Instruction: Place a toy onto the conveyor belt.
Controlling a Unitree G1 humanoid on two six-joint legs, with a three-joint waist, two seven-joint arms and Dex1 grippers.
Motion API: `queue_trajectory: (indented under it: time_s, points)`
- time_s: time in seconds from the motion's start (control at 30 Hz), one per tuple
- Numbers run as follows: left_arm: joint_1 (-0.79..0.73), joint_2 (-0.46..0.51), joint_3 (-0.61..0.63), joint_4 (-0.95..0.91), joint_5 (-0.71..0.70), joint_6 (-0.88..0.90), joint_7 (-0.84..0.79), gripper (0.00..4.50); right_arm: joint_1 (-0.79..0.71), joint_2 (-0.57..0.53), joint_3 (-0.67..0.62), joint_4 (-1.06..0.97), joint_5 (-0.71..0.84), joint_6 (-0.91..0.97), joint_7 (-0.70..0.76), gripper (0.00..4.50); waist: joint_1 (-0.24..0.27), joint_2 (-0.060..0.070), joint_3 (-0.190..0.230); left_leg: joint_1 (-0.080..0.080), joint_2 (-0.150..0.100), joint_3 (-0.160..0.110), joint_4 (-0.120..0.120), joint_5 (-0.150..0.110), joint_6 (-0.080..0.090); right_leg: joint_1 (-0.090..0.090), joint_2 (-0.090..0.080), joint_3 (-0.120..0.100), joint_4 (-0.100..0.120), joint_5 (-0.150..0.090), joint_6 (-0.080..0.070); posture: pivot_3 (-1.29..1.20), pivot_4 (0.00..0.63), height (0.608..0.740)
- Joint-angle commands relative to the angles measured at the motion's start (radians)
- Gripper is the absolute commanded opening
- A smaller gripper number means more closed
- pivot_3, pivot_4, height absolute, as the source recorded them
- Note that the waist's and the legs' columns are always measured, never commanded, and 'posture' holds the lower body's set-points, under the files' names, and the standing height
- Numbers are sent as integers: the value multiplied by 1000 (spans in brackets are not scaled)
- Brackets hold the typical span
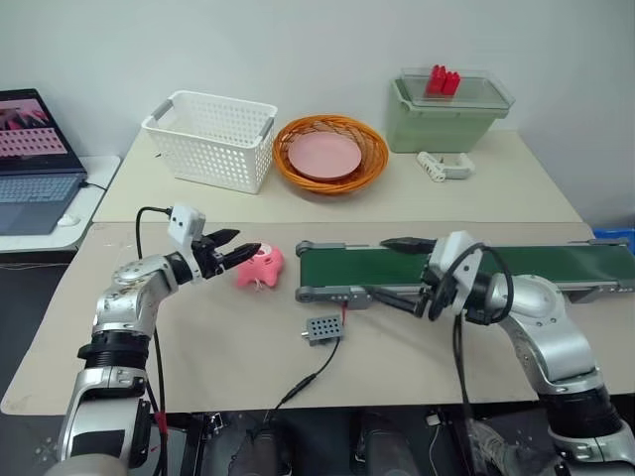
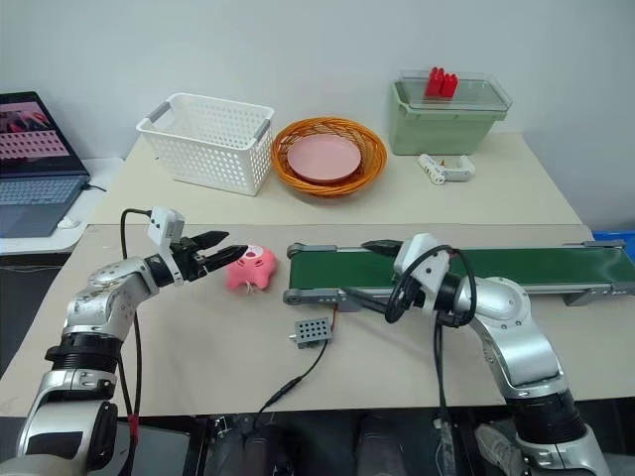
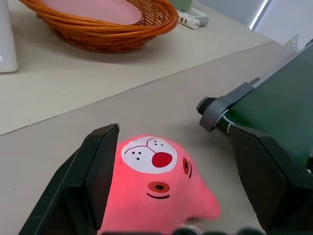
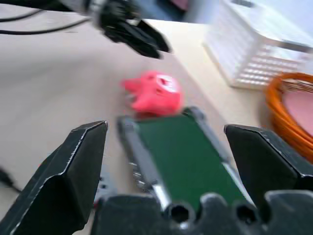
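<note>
short of the toy (image 3: 156, 188), left gripper (image 1: 241, 251) apart; left wrist view reveals its face; right gripper (image 4: 166, 161) apart

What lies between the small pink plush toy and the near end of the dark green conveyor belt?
Bare beige tabletop separates the pink plush toy from the green conveyor belt, seen in the left eye view.

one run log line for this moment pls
phase: reach | left tool: open, short of toy, not closed | toy: on table beside conveyor belt end | right tool: open, empty, over belt
</note>
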Motion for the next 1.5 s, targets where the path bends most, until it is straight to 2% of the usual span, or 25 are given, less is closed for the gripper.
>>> queue_trajectory:
  time_s: [0.03,0.37,0.67,0.93,1.5]
  points:
    - [-26,1,9,-6,5,-20,-19,3793,-45,-24,21,-27,28,6,79,4500,1,0,0,0,0,0,0,0,0,0,0,0,0,0,0,0,150,740]
    - [-25,17,-31,92,94,-55,-32,3793,-49,-18,36,120,-26,-56,147,4500,12,0,0,0,-1,0,1,0,1,0,-1,0,0,0,0,0,150,740]
    - [-96,-42,-64,285,166,-179,-48,3793,62,-8,-3,102,-17,-70,110,4500,25,0,0,-1,-1,0,1,0,1,0,-1,-1,0,1,0,0,150,740]
    - [-157,-80,-72,390,196,-231,-73,3793,157,34,-16,150,-29,-172,91,4500,21,0,0,-1,-1,0,1,0,1,0,-2,-1,0,1,1,0,150,740]
    - [-191,-146,-88,547,283,-293,-27,3793,143,60,20,145,-67,-180,69,4500,23,0,0,1,-1,0,3,-1,3,3,-2,-1,0,2,1,0,150,740]
